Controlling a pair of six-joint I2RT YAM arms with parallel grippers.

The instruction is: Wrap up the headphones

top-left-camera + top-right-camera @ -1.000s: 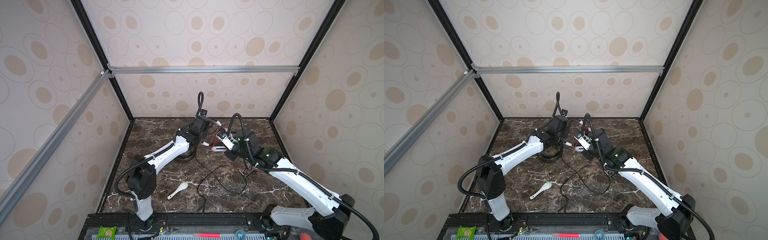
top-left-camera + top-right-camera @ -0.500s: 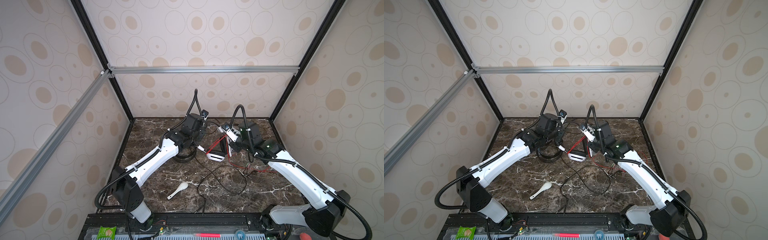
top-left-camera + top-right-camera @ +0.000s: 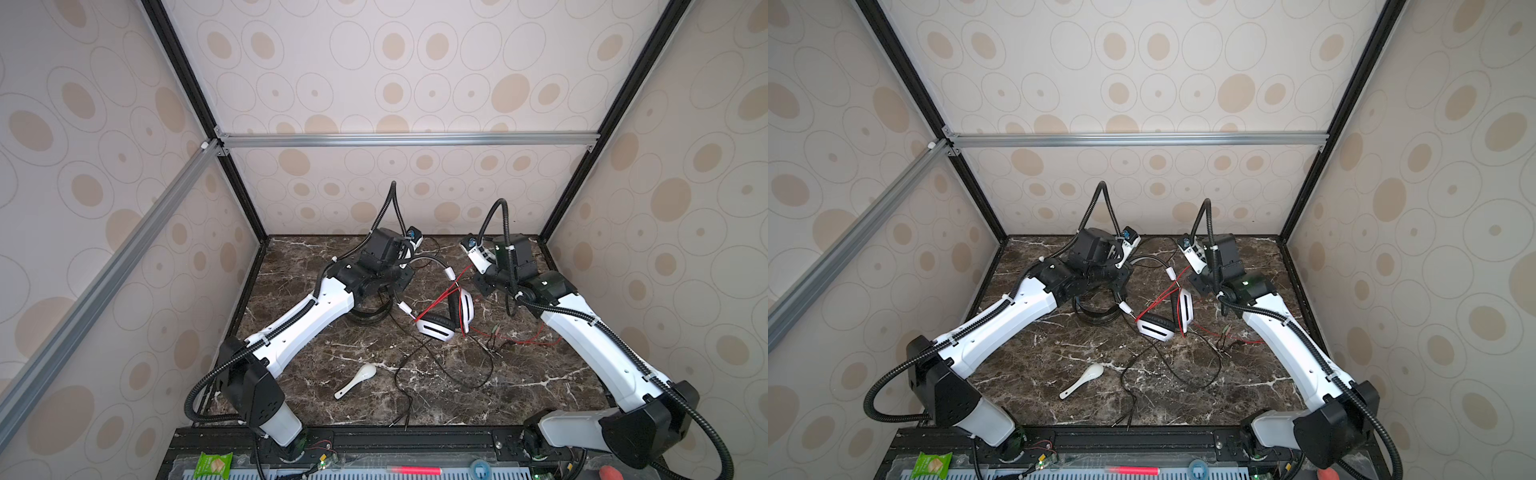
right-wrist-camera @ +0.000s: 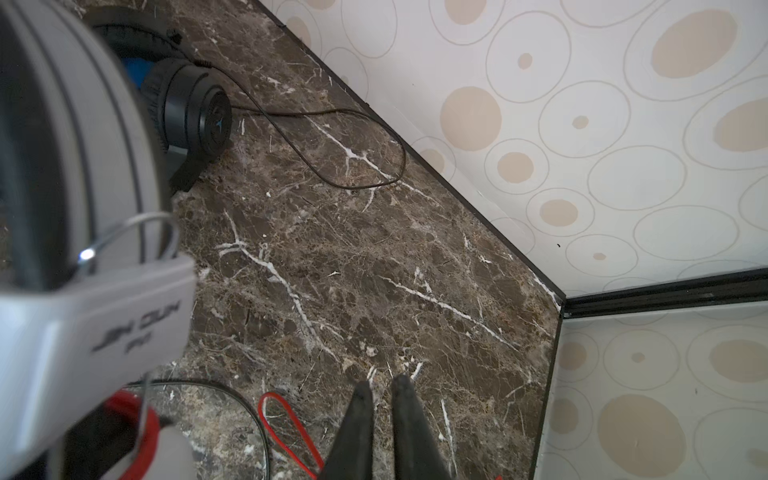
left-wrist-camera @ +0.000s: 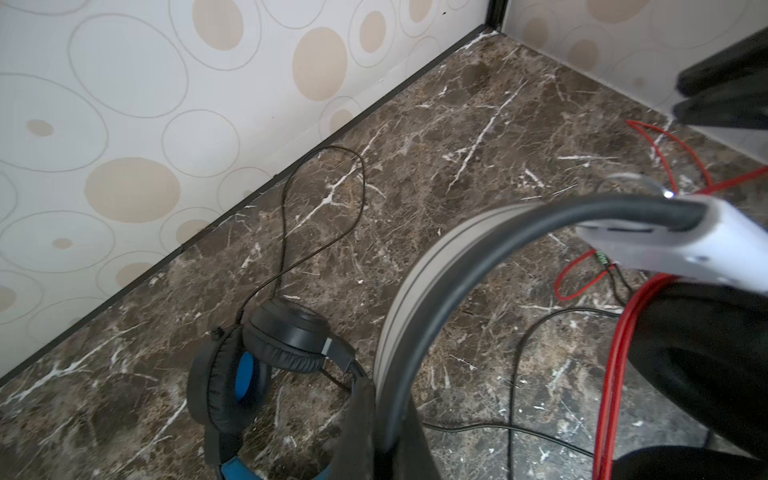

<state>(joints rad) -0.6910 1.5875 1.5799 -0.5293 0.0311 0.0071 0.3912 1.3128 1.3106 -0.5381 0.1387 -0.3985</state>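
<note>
Now, from my left: the black headphones [image 3: 368,316] lie on the marble worktop [image 3: 299,386] towards the back, mostly hidden under the left arm. The left wrist view shows their ear cups folded close together, blue inside. Their thin black cable [image 5: 284,216] loops towards the back wall. Nearer the front lies a white spoon [image 3: 357,380], just left of more loose black cable.

My left hand [image 5: 376,432] is clamped tight on the headband of the white-and-black headphones [image 3: 436,328]. In both top views the band arches from that hand across the middle, and the two white cups hang low between the arms. I cannot tell whether they touch the worktop.

The red cable [image 3: 438,297] runs along the cups and up to the band's right end. It then trails over the marble to the right, passing beneath the right arm.

My right hand [image 4: 380,399] sits just beside the band's right end. Its fingers are parted by only a narrow slit and nothing is between them. Bare marble shows below.
</note>
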